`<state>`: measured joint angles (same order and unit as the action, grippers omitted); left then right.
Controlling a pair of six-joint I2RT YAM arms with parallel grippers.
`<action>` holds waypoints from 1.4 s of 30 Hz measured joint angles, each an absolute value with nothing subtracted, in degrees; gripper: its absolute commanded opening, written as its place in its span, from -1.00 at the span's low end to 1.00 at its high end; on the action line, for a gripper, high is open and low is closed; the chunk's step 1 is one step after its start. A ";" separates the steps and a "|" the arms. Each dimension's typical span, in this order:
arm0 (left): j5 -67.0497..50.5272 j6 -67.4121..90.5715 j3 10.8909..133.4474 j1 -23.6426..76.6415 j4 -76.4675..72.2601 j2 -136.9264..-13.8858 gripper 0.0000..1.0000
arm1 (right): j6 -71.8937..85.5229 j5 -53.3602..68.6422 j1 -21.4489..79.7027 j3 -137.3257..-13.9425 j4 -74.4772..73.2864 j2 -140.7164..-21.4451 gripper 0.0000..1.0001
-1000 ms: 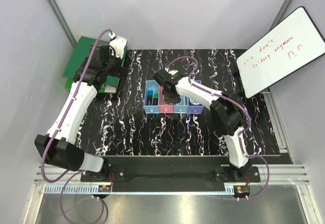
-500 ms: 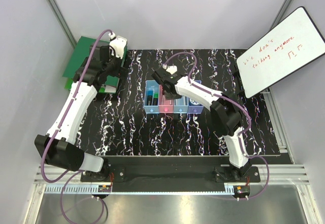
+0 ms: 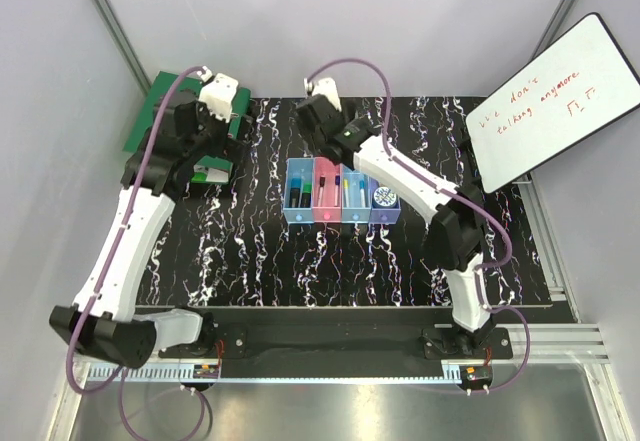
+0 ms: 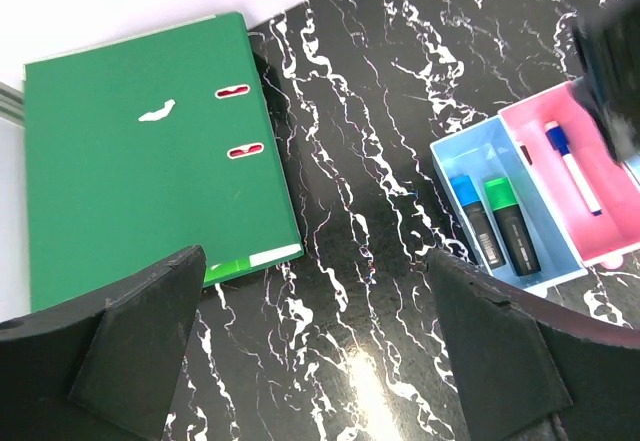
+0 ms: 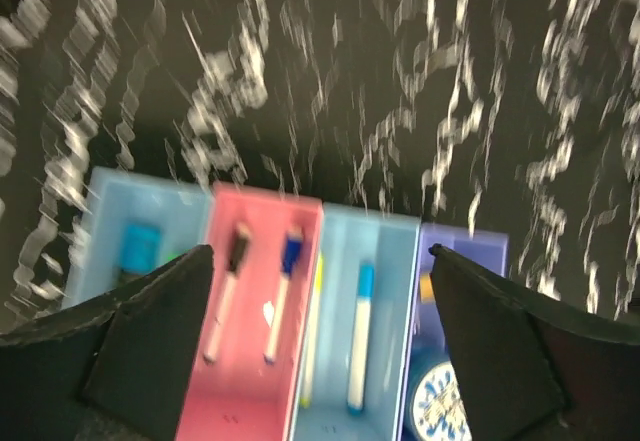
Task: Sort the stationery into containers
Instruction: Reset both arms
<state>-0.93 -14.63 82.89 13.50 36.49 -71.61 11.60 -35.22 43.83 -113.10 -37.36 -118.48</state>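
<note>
The containers (image 3: 342, 193) stand in a row at mid-table: light blue (image 5: 110, 231), pink (image 5: 250, 361), light blue (image 5: 385, 291) and violet (image 5: 470, 251). The stationery lies inside them. Blue-capped (image 4: 472, 216) and green-capped (image 4: 510, 223) markers share the left bin. Two pens (image 5: 281, 296) lie in the pink bin, and a yellow pen (image 5: 313, 331) and a blue-capped pen (image 5: 359, 336) in the third. A round disc (image 5: 438, 406) sits in the violet one. My right gripper (image 5: 320, 261) hangs open and empty above the bins' far edge (image 3: 322, 133). My left gripper (image 4: 318, 291) is open over bare table beside the binder (image 3: 212, 139).
A large green ring binder (image 4: 140, 151) lies at the table's far left corner (image 3: 160, 121). A whiteboard with red writing (image 3: 555, 101) leans at the far right. White enclosure walls stand close round the black marbled tabletop (image 3: 300, 271).
My right gripper has opened and risen out of the pink bin toward the far side. The left arm has lifted and shifted a little left, still open.
</note>
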 measured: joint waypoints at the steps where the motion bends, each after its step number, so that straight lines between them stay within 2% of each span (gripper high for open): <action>1: -0.95 -14.66 82.48 13.50 36.58 -70.54 0.98 | 9.72 -35.35 43.83 -114.69 -36.03 -118.10 1.00; 7: 0.21 -14.61 80.97 13.50 37.39 -65.56 0.98 | -3.33 -34.54 43.83 -123.90 -30.55 -114.52 0.99; 11: 1.67 -14.94 80.97 13.50 38.87 -62.08 0.98 | -11.57 -35.05 43.83 -124.40 -29.17 -107.20 0.99; 21: 7.14 -17.93 82.48 13.50 42.28 -52.38 0.98 | -27.24 -41.50 43.81 -109.16 -23.11 -73.82 0.99; 25: 8.49 -18.04 82.52 13.39 43.99 -49.12 0.98 | -29.93 -41.54 43.81 -102.26 -22.11 -64.34 0.99; 29: 10.33 -18.06 83.99 13.39 45.43 -47.81 0.98 | -31.05 -41.56 43.81 -100.36 -22.13 -61.65 0.99; 42: 12.40 -17.74 84.62 13.39 47.05 -46.48 0.98 | -32.58 -41.56 43.81 -96.66 -22.59 -63.59 1.00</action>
